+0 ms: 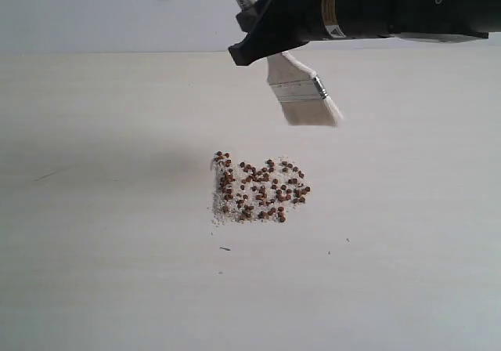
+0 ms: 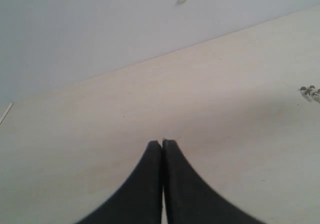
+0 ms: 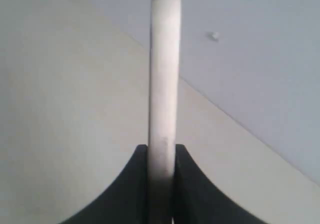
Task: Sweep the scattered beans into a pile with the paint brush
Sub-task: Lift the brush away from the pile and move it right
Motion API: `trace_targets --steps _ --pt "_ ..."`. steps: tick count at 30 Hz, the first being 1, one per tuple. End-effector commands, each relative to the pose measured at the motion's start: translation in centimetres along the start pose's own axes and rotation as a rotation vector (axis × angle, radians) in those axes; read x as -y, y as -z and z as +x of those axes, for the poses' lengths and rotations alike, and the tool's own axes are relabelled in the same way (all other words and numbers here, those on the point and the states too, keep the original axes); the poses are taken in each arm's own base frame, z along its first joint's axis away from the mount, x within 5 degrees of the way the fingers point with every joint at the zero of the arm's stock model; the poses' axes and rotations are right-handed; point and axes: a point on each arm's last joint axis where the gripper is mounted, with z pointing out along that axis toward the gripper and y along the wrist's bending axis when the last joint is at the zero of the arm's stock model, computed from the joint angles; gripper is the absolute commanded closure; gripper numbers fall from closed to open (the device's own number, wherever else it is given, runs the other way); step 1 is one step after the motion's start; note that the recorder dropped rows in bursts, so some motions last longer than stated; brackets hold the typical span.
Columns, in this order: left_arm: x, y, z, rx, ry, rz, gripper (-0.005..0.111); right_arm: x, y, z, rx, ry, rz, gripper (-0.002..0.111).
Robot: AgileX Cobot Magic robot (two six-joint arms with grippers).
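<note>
Beans (image 1: 258, 190) sit in a loose patch mid-table (image 1: 94, 210), so my right claw (image 3: 161, 151) clamps the paint brush (image 1: 301, 92) handle, bristles down beyond them and seemingly off the surface, ready to drag inward, while the left claw (image 2: 162, 143) waits aside, pinched empty.

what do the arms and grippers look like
Both grippers are matte black: the left gripper and right gripper each show two smooth fingers that taper in a curve to narrow tips. The right arm is a black cylinder with a gold band and a small white label.
</note>
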Motion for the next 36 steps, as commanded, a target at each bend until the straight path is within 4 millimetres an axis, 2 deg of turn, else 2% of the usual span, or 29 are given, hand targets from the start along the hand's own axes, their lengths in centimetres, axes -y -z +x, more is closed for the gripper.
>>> trace_targets --steps 1,6,11,16,20,22,24,28,30,33,36 --pt "0.0 0.0 0.0 0.007 0.005 -0.004 0.107 1.1 0.0 1.0 -0.107 -0.078 0.150 0.108" --pt "0.0 0.0 0.0 0.007 0.005 -0.004 0.107 1.3 -0.5 1.8 -0.152 -0.072 0.170 0.108" --pt "0.0 0.0 0.0 0.007 0.005 -0.004 0.107 2.5 -0.2 0.6 -0.183 -0.070 0.268 0.108" --pt "0.0 0.0 0.0 0.007 0.005 -0.004 0.107 4.9 1.0 -1.1 -0.253 -0.094 0.504 0.108" --pt "0.0 0.0 0.0 0.007 0.005 -0.004 0.107 7.3 3.0 -1.3 -0.283 -0.136 0.833 0.108" --pt "0.0 0.0 0.0 0.007 0.005 -0.004 0.107 7.8 3.7 -0.8 -0.266 -0.168 0.953 0.108" --pt "0.0 0.0 0.0 0.007 0.005 -0.004 0.107 7.7 3.7 0.1 -0.208 -0.215 0.983 0.108" --pt "0.0 0.0 0.0 0.007 0.005 -0.004 0.107 5.4 2.7 2.3 -0.054 -0.249 0.914 0.108" --pt "0.0 0.0 0.0 0.007 0.005 -0.004 0.107 4.2 2.7 4.2 -0.030 -0.357 0.946 0.108" --pt "0.0 0.0 0.0 0.007 0.005 -0.004 0.107 3.4 2.9 6.1 -0.035 -0.352 1.048 0.108" --pt "0.0 0.0 0.0 0.007 0.005 -0.004 0.107 2.6 2.4 7.8 -0.072 -0.341 1.050 0.108"
